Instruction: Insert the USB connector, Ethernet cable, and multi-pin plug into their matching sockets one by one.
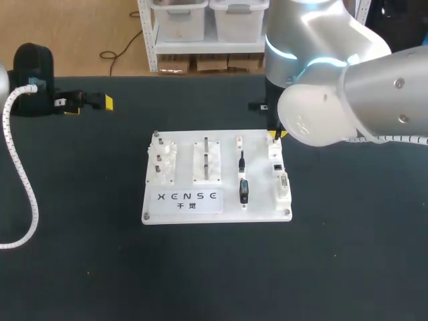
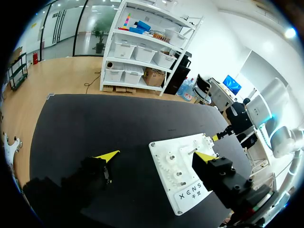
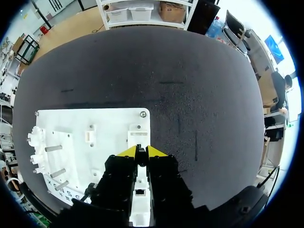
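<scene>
A white socket board [image 1: 180, 208] lies mid-table. On it a black multi-pin plug [image 1: 243, 190] rests in a holder, with a thin dark Ethernet plug [image 1: 241, 160] just behind it. Along the board's right edge sit a small Ethernet socket [image 1: 275, 166] and a pale multi-pin socket [image 1: 283, 182]. My right gripper [image 1: 276, 136] hangs over the board's far right corner. In the right wrist view this gripper [image 3: 141, 151] is shut above a white socket block [image 3: 140, 191]. A black USB connector is held between its tips. My left gripper [image 1: 90, 101] rests far left, and stands open with nothing in it [image 2: 156, 156].
Several upright metal pegs [image 1: 206, 157] and white gear posts [image 1: 162, 160] stand on the board's left half. A white coiled cable [image 1: 20, 167] runs down the table's left side. Black tabletop [image 1: 214, 267] surrounds the board.
</scene>
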Robot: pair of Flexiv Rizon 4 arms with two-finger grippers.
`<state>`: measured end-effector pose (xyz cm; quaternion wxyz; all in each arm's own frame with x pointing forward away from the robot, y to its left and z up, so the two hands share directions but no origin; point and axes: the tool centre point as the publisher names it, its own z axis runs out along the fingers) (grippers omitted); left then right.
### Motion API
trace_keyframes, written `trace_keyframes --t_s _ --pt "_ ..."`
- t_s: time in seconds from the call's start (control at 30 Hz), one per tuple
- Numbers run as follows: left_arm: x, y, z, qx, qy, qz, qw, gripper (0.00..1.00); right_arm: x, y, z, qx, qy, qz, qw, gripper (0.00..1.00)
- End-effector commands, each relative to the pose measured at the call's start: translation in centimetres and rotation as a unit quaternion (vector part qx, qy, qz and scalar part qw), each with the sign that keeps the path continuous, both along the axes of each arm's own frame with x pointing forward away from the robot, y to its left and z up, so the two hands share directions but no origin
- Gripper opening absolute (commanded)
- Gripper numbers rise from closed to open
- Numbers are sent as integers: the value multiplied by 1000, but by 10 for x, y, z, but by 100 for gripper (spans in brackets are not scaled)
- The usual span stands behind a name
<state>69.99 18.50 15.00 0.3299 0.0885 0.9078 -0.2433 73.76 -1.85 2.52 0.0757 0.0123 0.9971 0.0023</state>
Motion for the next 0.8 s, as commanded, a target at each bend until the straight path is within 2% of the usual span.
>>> trace_keyframes --t_s 0.03,0.4,0.8 --pt "0 0 0 0 0 0 1000 100 -1 -2 -14 -1 3 -1 1000 0" --pt "0 0 0 0 0 0 1000 100 4 0 0 10 -13 0 1000 0" --pt "0 0 0 0 0 0 1000 100 1 -1 -4 7 -7 -2 1000 0"
